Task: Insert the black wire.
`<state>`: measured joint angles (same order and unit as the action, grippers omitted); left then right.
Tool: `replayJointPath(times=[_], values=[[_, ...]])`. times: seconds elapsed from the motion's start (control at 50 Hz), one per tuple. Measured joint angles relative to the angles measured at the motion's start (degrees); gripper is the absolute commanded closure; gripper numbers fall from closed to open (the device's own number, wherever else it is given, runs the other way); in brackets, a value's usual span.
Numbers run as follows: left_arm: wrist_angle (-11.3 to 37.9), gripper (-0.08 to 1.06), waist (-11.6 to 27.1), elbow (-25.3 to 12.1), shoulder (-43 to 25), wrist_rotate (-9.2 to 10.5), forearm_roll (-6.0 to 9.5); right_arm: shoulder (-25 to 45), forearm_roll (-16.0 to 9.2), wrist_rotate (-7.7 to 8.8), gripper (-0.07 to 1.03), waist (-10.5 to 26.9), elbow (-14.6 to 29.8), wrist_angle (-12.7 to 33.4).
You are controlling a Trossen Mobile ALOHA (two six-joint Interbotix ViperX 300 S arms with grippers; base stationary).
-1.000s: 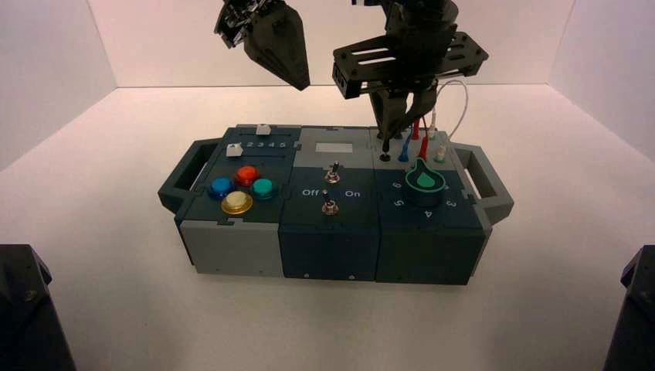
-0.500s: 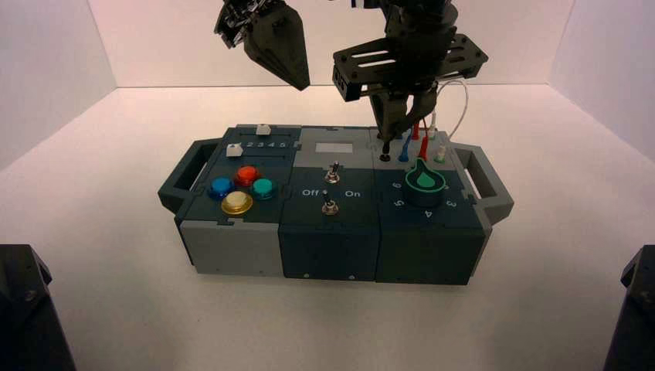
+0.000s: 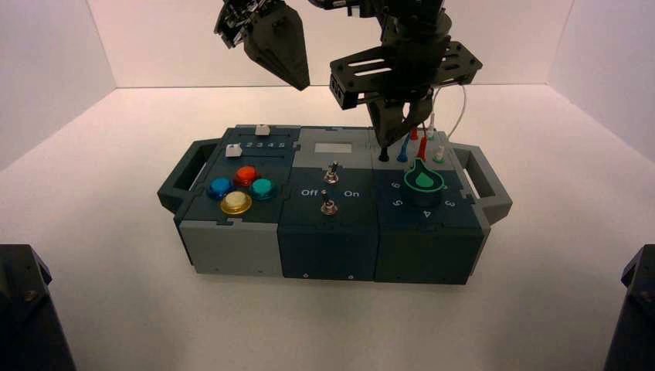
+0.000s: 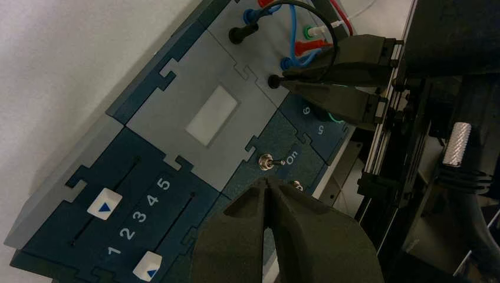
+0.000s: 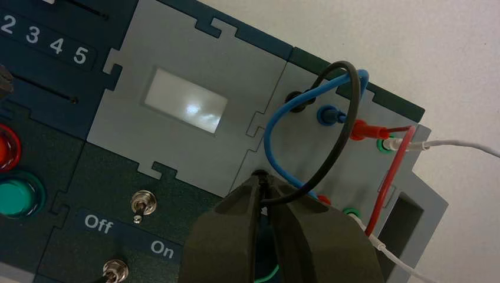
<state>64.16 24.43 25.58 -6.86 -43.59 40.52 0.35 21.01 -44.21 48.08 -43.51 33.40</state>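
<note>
Right claw (image 3: 384,141) stands over the back right part of the box (image 3: 328,247), at the near black socket (image 4: 273,82). Its jaws are drawn together, parted only by the near plug (image 3: 384,154) of the black wire (image 5: 354,97), gripped at its upper end. Relation noted: plug lies directly below the claw tips, its long axis roughly upright and in line with the socket, so the hole, the plug and the grip stack one over another. No metal pin shows between plug and socket; whether it is down to the stop I cannot tell from here. Far plug (image 4: 250,28) sits at the far black socket (image 4: 236,36), toward the back edge, and the wire arches between the two, passing over the blue wire (image 5: 269,141) and coming out beside the claw. Left claw (image 3: 301,86), jaws closed and nothing in them, hangs idle above the back of the box, well apart from the plug; the right is plainly the nearer. Judgement: insertion looks nearly complete. Next move calls for a short straight press along the plug's axis, if any depth is left, then parting the jaws and lifting straight up. A sideways pull could tilt the plug or drag the loop.
</note>
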Motion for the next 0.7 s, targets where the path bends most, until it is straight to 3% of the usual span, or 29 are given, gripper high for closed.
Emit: replayJointPath(times=[0.36,0.54,0.7], values=[[0.09,1.01,0.00,-0.09,0.00,0.00,0.00,0.26,0.00,0.00,0.98,0.09,0.18,0.26],[0.00,1.01,0.00,-0.09,-0.09,0.00,0.00,0.09,0.00,0.00,0.79,0.00,0.09,0.53],[0.09,1.01,-0.18,-0.09,-0.09,0.00,0.00,-0.35,-0.26,0.00,0.74,0.09,-0.18,2.11]])
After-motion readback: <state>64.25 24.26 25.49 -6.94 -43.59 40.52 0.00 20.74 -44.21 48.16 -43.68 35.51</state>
